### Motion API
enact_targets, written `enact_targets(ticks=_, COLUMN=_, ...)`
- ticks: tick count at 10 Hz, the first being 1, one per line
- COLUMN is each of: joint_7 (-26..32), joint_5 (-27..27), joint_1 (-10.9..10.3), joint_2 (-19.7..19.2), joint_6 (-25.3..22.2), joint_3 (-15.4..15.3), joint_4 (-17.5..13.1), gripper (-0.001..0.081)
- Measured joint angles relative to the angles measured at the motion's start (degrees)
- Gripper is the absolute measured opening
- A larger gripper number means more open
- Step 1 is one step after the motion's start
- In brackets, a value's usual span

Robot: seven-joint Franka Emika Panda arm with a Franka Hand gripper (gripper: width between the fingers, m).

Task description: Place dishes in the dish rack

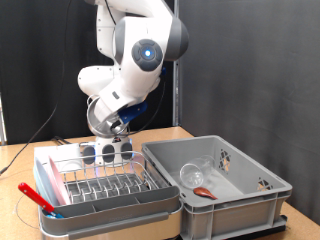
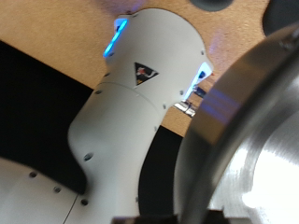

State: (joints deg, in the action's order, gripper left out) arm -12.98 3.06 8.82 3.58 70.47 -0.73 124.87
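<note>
shiny steel bowl [image 1: 103,122], matt plastic crate [image 1: 250,200], wire-grid dish rack [image 1: 105,185]

Gripper [image 1: 110,150] with steel bowl [image 1: 103,121] above dish rack [image 1: 100,205]

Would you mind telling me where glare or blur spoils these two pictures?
Exterior view: evenly lit and sharp, with small highlights on the steel bowl at the gripper above the dish rack. Wrist view: the bowl fills one side, close and blurred, with soft glare.

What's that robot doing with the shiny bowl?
The robot's gripper holds the steel bowl up above the far end of the dish rack. The glass and the spoon lie in the grey crate beside the rack, at the exterior view's right.
</note>
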Motion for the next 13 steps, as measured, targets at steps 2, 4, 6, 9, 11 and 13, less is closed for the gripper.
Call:
enact_targets(ticks=2, joint_7=-1.1, joint_5=1.1, joint_1=0.3, joint_2=-1.2, joint_6=3.0, joint_3=0.3, joint_4=1.7, gripper=0.0003)
enact_targets(ticks=4, joint_7=-2.3, joint_5=2.0, joint_1=0.5, joint_2=-2.5, joint_6=5.1, joint_3=0.5, joint_4=2.9, gripper=0.0003)
enact_targets(ticks=6, joint_7=-3.3, joint_5=2.9, joint_1=0.5, joint_2=-4.1, joint_6=7.2, joint_3=0.8, joint_4=3.8, gripper=0.0003)
enact_targets(ticks=9, joint_7=-4.6, joint_5=3.7, joint_1=0.5, joint_2=-6.0, joint_6=10.1, joint_3=0.9, joint_4=4.6, gripper=0.0003)
enact_targets(ticks=11, joint_7=-4.7, joint_5=3.7, joint_1=0.5, joint_2=-7.0, joint_6=11.6, joint_3=0.9, joint_4=4.9, gripper=0.0003)
enact_targets(ticks=13, joint_7=-4.7, joint_5=3.7, joint_1=0.5, joint_2=-7.7, joint_6=12.4, joint_3=0.9, joint_4=5.1, gripper=0.0078)
